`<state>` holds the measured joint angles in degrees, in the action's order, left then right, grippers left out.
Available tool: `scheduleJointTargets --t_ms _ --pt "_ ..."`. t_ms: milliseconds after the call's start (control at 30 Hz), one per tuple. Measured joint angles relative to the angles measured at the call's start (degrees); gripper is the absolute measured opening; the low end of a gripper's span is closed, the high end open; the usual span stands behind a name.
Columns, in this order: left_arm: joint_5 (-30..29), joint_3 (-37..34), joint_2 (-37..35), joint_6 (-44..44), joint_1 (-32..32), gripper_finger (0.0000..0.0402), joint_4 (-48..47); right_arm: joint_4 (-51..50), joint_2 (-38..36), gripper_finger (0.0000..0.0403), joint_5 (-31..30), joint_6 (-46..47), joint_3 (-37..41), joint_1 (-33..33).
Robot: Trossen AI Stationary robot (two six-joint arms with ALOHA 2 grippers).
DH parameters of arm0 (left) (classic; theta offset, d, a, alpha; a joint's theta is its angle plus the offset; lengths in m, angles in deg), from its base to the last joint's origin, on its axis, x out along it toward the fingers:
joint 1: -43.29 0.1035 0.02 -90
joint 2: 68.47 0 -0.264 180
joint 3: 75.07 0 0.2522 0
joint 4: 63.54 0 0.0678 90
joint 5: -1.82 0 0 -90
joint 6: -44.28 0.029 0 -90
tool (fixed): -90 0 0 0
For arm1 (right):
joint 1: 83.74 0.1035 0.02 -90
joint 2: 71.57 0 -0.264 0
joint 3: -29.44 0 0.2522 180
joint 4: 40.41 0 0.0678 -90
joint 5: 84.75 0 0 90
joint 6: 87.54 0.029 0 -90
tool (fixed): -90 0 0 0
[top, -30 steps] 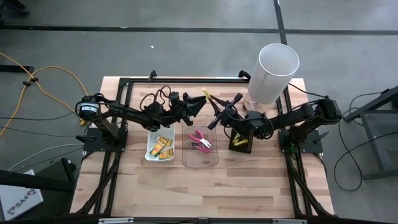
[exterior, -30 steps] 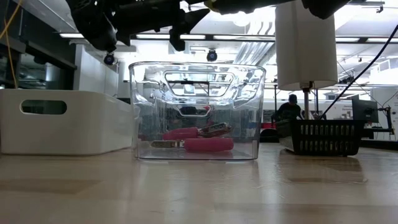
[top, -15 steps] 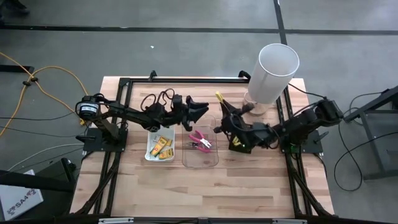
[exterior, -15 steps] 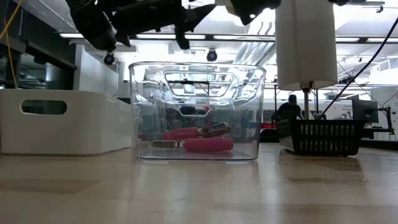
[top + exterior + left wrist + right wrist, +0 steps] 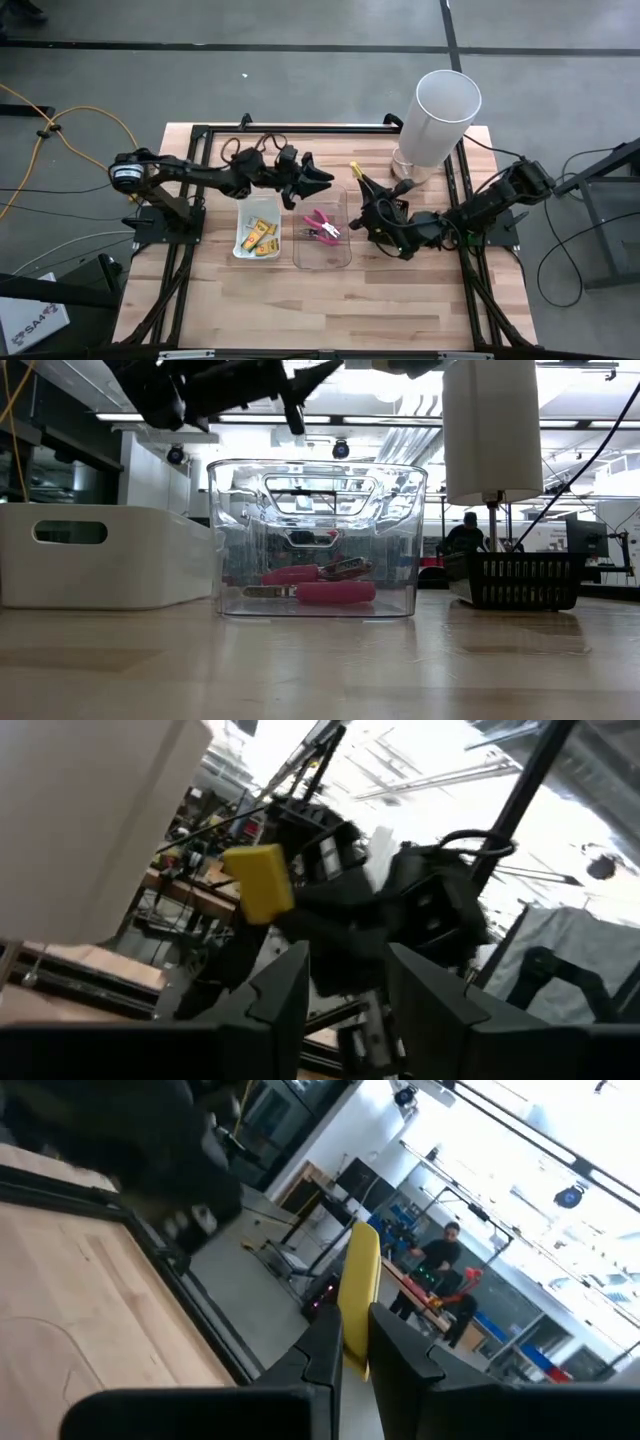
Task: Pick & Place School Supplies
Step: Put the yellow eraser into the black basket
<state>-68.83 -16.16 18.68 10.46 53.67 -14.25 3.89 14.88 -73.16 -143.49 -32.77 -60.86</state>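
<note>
1. A tall white cylinder (image 5: 440,118) is seen upright at the far right part of the wooden desk (image 5: 400,300).
2. A white tray (image 5: 257,237) and a clear tray (image 5: 322,238) are placed side by side near the desk's middle.
3. A black basket (image 5: 515,580) is seen beside the clear tray in the low view.
4. A yellow cable (image 5: 45,125) is laid on the grey floor (image 5: 300,80).
5. A person (image 5: 440,1255) is seen far off in the room.

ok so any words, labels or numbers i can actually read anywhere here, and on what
"SAA" or similar: partly cut off on the white sheet on the floor at the high view's bottom left corner; uncertain.
Print on the small yellow boxes in the white rectangular tray: too small to read.
Nothing else legible.
</note>
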Motion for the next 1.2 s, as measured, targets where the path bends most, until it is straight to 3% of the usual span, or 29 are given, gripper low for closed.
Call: scheduleJointTargets --t_ms 433,867,1200 --pt "1.9 0.0 -8.9 3.5 1.5 0.0131 -13.1 -17.6 0.0 0.0030 -10.2 21.5 0.0 1.6" --pt "1.9 0.0 -18.7 11.8 1.5 0.0131 -26.1 -18.5 0.0 0.0031 -11.6 28.0 1.4 8.6" --pt "1.9 0.0 -20.2 10.0 1.5 0.0131 -26.8 -18.4 0.0 0.0031 -11.5 43.3 7.9 16.8"
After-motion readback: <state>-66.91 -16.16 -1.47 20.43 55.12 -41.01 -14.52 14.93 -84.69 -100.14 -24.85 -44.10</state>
